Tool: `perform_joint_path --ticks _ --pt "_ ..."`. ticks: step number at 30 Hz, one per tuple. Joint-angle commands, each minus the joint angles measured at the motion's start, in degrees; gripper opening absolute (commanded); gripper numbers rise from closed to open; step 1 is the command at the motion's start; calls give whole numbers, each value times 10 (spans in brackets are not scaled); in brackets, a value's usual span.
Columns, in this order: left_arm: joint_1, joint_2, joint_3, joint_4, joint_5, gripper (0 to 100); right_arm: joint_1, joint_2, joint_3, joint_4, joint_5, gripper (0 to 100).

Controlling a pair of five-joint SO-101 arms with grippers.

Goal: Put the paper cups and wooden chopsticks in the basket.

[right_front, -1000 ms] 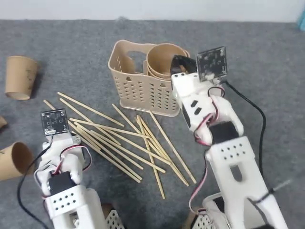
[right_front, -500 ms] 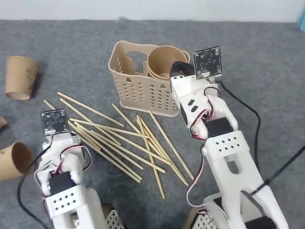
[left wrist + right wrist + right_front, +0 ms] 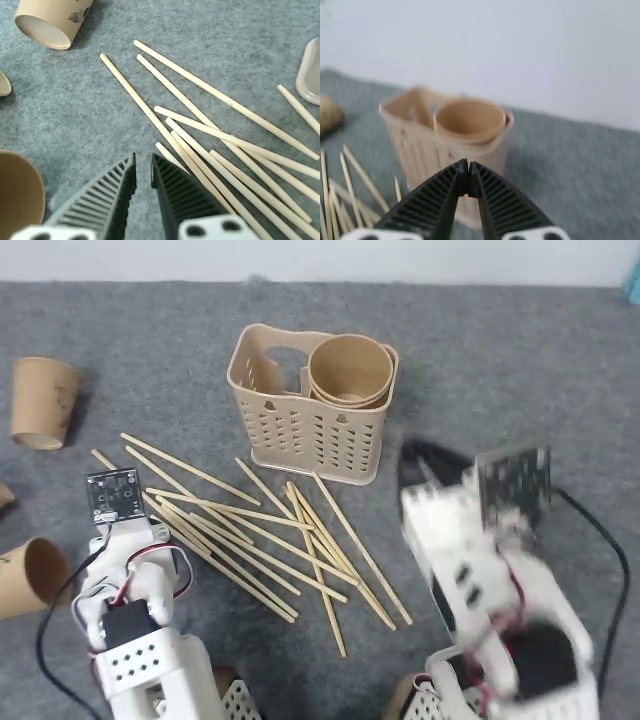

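A beige basket (image 3: 300, 430) stands at the back middle of the grey carpet with stacked paper cups (image 3: 350, 368) inside; the right wrist view shows the basket (image 3: 410, 130) and the cups (image 3: 470, 121) beyond my shut, empty right gripper (image 3: 468, 175). The right arm (image 3: 480, 570) is a blur, near and to the right of the basket. Several wooden chopsticks (image 3: 260, 535) lie scattered in front of the basket. My left gripper (image 3: 143, 170) hovers over the chopsticks' (image 3: 210, 135) left ends, its jaws a narrow slit apart with nothing between them.
One loose paper cup (image 3: 40, 400) lies on its side at the far left, another (image 3: 25, 575) lower left beside the left arm (image 3: 125, 575). They show in the left wrist view as a far cup (image 3: 50, 22) and a near cup (image 3: 17, 200).
The right arm has pulled back from the basket's rim toward the near right, blurred in motion. The left arm, cups and chopsticks have not moved.
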Motion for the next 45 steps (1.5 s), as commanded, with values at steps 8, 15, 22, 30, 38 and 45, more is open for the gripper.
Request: perform_joint_path --ticks 8,15,22,30,38,45 --pt "-47 -4 -22 -23 -25 47 117 50 6 236 72 9" --pt "-159 -3 -72 28 -113 45 171 199 164 105 99 9" --pt "-239 -2 -101 88 -191 45 169 256 250 0 91 9" --pt "-263 25 -83 61 -202 44 169 262 257 -2 91 9" --pt "-311 220 -204 61 -204 44 169 262 257 -1 91 9" --pt "-267 424 -290 30 -189 43 169 263 258 -1 91 9"
